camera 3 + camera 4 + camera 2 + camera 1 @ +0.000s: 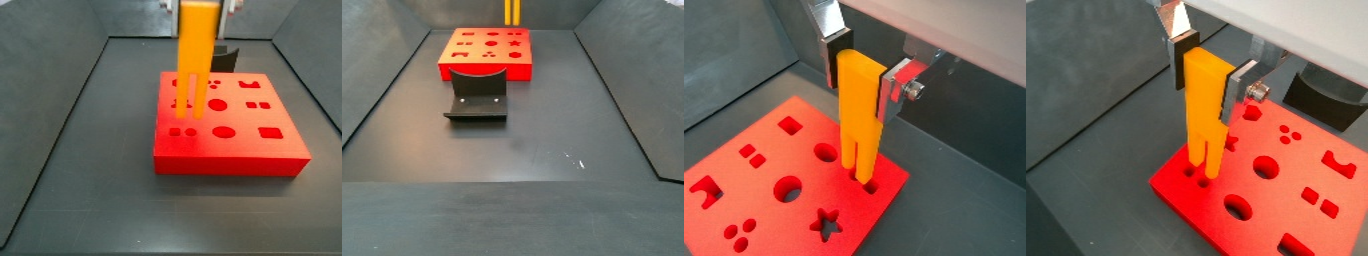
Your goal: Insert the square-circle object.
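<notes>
The square-circle object [1207, 100], an orange-yellow bar with two long prongs, stands upright between my fingers. My gripper [1211, 78] is shut on its upper end, as both wrist views show [865, 78]. The prong tips hang above the red block [1280, 200], over two small holes near one corner [862, 178]. In a side view the bar [197, 60] hangs from the gripper [198, 4] over the far left part of the red block [234, 150]. In a side view only the bar [512, 12] shows, above the block [486, 68].
The red block carries several shaped holes: circles, squares, a star [826, 225]. The dark fixture [476, 100] stands on the floor in front of the block in a side view, behind it [225, 55] in a side view. Sloped dark walls [67, 100] ring the floor.
</notes>
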Controlling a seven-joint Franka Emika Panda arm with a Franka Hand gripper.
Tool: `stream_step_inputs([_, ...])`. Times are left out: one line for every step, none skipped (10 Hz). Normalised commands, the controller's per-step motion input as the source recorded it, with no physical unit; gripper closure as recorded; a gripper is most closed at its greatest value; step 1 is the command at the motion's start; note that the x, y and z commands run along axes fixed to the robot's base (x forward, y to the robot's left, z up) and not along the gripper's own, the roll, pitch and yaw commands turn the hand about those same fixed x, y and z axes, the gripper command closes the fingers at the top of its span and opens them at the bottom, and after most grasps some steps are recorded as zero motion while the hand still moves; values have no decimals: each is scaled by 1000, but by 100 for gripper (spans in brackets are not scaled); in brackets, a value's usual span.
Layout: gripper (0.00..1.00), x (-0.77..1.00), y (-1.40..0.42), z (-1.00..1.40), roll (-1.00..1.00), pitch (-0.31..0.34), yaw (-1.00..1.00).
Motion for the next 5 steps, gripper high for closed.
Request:
stream_step_inputs([100,140,-20,-329,169,7,329])
stream_step_inputs([100,86,-106,-263,159,11,326])
stream_step_inputs([100,0,-251,-66,50,0,123])
stream_step_inputs([100,-83,-206,-6,34,0,0])
stream_step_inputs([100,-234,-54,-20,0,-3,0])
